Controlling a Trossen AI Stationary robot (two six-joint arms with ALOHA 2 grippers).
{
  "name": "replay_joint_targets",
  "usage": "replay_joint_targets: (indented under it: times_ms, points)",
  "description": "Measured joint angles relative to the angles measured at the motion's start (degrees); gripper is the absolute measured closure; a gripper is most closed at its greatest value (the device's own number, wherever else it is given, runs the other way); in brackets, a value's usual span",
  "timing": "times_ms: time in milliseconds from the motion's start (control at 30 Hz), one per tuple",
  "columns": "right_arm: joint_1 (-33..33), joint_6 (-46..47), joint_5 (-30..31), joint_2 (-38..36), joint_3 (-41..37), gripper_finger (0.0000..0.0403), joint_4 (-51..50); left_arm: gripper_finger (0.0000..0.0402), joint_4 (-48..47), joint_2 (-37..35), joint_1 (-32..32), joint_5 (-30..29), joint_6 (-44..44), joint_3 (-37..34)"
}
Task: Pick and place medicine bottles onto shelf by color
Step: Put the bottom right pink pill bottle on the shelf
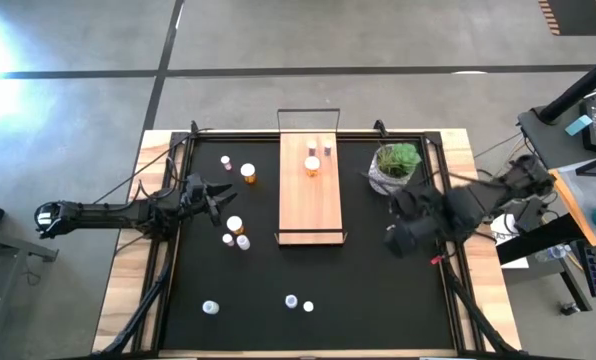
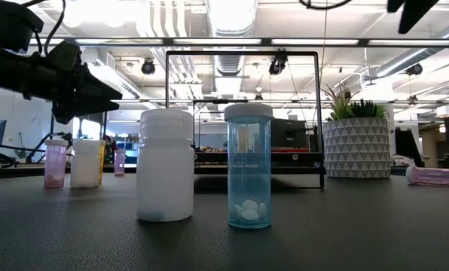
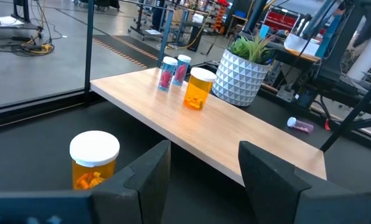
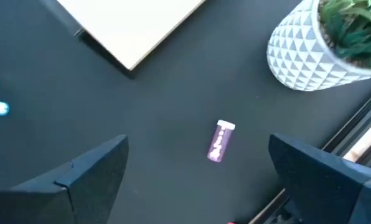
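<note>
The light-wood shelf (image 1: 311,190) lies mid-table and bears an orange bottle (image 1: 312,165) and two blue bottles (image 3: 173,71) standing near its far end. My left gripper (image 1: 218,195) hovers open left of the shelf; an orange bottle (image 3: 94,159) stands just before its fingers (image 3: 204,168). My right gripper (image 1: 398,228) hovers open right of the shelf, above a pink bottle (image 4: 220,141) lying on its side on the mat. More bottles stand on the mat: an orange one (image 1: 248,173), a group (image 1: 235,232), and a white one (image 2: 165,165) and a blue one (image 2: 248,167) near the front.
A green plant in a white patterned pot (image 1: 393,167) stands right of the shelf's far end, close to my right arm. The shelf's dark wire frame (image 2: 243,54) rises at its ends. Black mat (image 1: 378,300) lies bare at the front right.
</note>
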Motion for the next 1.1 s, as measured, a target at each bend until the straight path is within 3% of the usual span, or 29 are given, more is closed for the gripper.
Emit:
replay_joint_targets:
  times_ms: [200,433,967,1100]
  points:
    - [5.71,7.44,0.91,1.02,-2.85,0.0025,-1.9,0.0228,-0.01,-0.02,0.0,0.01,0.02,0.0]
    - [6.24,9.48,-0.57,-0.63,-9.07,0.0025,-2.05,0.0228,0.01,0.0,0.01,0.01,0.01,0.0]
    - [6.33,2.32,-0.62,-1.87,-15.29,0.0025,2.02,0.0228,0.01,0.0,0.0,-0.01,0.0,0.0]
    - [6.33,5.19,0.54,-1.42,-17.93,0.0025,2.09,0.0228,0.01,0.0,0.01,0.01,0.01,0.0]
